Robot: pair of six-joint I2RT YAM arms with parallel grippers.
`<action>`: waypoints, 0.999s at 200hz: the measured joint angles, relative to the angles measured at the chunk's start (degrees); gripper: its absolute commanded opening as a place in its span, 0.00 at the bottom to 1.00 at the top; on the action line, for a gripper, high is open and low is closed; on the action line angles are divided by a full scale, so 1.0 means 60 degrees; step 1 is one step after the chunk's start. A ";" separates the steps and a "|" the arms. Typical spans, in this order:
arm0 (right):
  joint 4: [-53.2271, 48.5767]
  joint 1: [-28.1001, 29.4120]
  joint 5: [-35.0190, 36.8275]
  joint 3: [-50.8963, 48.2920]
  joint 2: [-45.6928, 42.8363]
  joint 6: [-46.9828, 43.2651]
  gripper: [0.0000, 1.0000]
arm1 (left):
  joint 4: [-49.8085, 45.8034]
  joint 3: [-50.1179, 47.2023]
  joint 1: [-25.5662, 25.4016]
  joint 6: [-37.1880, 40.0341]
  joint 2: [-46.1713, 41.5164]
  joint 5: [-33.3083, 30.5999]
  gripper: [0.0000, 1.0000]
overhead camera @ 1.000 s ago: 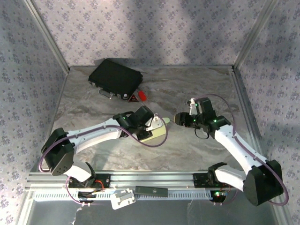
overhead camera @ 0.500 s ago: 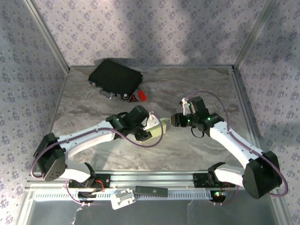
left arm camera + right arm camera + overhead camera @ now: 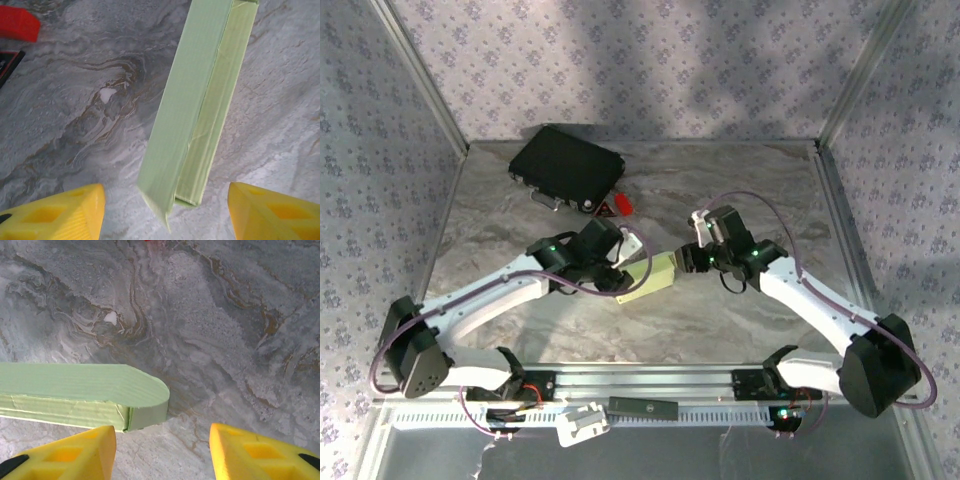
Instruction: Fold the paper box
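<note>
**On the table [image 3: 740, 190], box [image 3: 652, 277] ungripped**

Pale-green box lies near the centre. Left gripper [image 3: 165, 186] straddles one end, fingers spread wide, seemingly not touching it. Right gripper [image 3: 162, 429], fingers likewise apart, sits just beside the opposite, rounded end.

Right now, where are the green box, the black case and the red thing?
paper box [image 3: 655, 277]: top view, its top face.
black case [image 3: 565, 165]: top view, lid middle.
red thing [image 3: 17, 26]: left wrist view, its middle.
</note>
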 measured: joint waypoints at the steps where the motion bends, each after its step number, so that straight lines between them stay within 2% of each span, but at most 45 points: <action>1: 0.0000 0.0011 0.0015 0.0011 0.0007 -0.0011 0.53 | -0.0033 0.0004 0.0000 -0.0058 -0.0044 0.0004 0.65; 51: -0.0178 0.0696 0.0892 0.0404 0.0718 -0.0648 0.51 | -0.0936 -0.0015 0.0000 -0.1457 -0.0885 0.0033 0.63; 108: -0.0288 0.0834 0.1213 0.0838 0.1257 -0.1180 0.50 | -0.1089 -0.0069 -0.0007 -0.1949 -0.0197 -0.0051 0.55; 200: -0.0361 0.0831 0.1206 0.1151 0.1621 -0.1486 0.45 | -0.1045 -0.0069 -0.0117 -0.2058 0.0550 -0.0750 0.29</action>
